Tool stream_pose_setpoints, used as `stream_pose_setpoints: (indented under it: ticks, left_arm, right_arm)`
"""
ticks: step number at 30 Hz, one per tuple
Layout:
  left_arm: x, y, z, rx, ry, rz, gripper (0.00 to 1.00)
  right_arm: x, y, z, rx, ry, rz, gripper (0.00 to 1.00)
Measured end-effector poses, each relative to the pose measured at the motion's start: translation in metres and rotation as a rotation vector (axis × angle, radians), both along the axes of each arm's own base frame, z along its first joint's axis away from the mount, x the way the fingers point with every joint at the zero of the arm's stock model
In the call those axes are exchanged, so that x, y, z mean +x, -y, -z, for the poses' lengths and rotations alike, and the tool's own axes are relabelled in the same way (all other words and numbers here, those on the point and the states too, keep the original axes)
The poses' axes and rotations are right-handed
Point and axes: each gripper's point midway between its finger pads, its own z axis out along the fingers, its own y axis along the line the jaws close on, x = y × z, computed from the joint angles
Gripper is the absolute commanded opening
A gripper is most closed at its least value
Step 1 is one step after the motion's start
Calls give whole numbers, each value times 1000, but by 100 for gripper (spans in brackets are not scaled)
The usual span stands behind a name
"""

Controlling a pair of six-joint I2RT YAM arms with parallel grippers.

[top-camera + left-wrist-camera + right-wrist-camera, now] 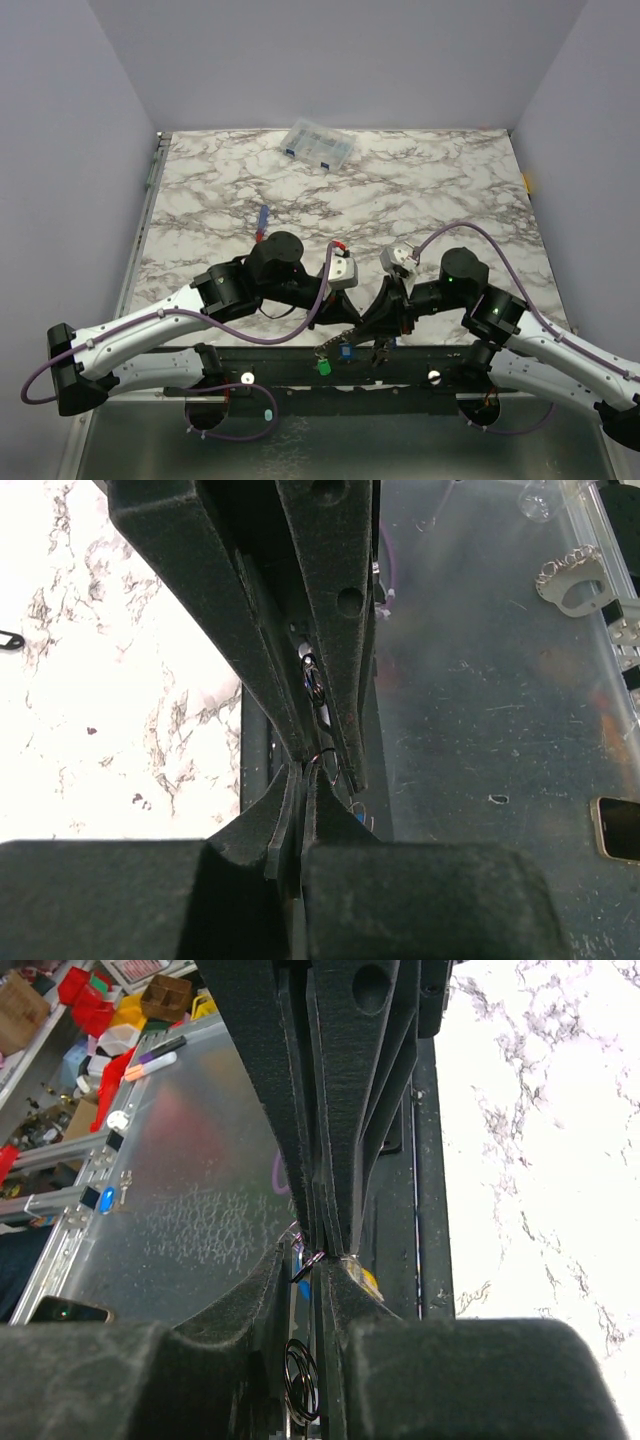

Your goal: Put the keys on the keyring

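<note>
Both grippers meet tip to tip over the table's near edge. My left gripper (350,336) (300,772) is shut on a thin grey wire, a stretch of the keyring (322,754). My right gripper (378,346) (322,1260) is pinched on a key's small split ring (303,1380), which sits between its fingers. A blue tag (303,1286) and a yellow tag (366,1279) show at the fingertips. In the top view a green-tagged key (323,367) and a blue-tagged key (343,352) hang below the grippers. Most of the hoop is hidden by the fingers.
A clear plastic compartment box (317,146) lies at the back of the marble table (420,190). A slim red-and-blue screwdriver (262,222) lies left of centre. A black rail (300,365) and a clear panel (500,680) run below the near edge.
</note>
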Motion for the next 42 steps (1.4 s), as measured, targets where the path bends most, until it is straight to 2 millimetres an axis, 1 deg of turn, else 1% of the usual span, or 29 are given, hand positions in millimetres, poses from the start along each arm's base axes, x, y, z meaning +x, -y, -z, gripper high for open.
stream_pose_setpoints:
  ticks: [1,2,3,5,6,8,12,15,18,25,28,31,37,40,42]
  left_arm:
    - [0,0,1,0,1,-2,0]
    - [1,0,1,1,2,-5,0]
    - [2,0,2,0,7,-10,0]
    - [5,-1,3,-7,29,-19,0]
    - [7,-1,3,-11,43,-28,0]
    - [12,-4,5,-14,91,-47,0]
    - [15,-11,4,-33,165,-50,0]
    - [15,-13,6,-39,212,-31,0]
    - [15,-14,9,-34,233,-21,0]
    - [17,-13,12,-41,289,0,0]
    - [17,-15,18,-45,308,5,0]
    - [16,-18,20,-51,325,7,0]
    - [21,-20,8,-88,376,-21,0]
    - [25,-21,7,-93,391,-39,0]
    - [27,-21,10,-88,394,-52,0]
  right_arm:
    - [1,0,0,-2,-2,4,6]
    - [1,0,1,-6,-7,9,13]
    - [2,0,2,-9,-11,15,22]
    - [4,0,3,-14,-17,28,48]
    - [4,0,2,-15,-21,32,55]
    - [4,-1,0,-12,-24,33,62]
    - [8,-2,-9,-2,-16,56,72]
    - [14,-3,-23,25,15,87,82]
    - [18,-2,-34,47,48,114,86]
    - [27,0,-56,62,121,156,86]
    - [30,0,-59,46,146,155,85]
    - [33,-2,-52,7,159,148,84]
    - [41,-6,-23,-83,186,130,83]
    - [43,-4,-12,-91,216,132,80]
    - [44,-3,-5,-91,235,138,77]
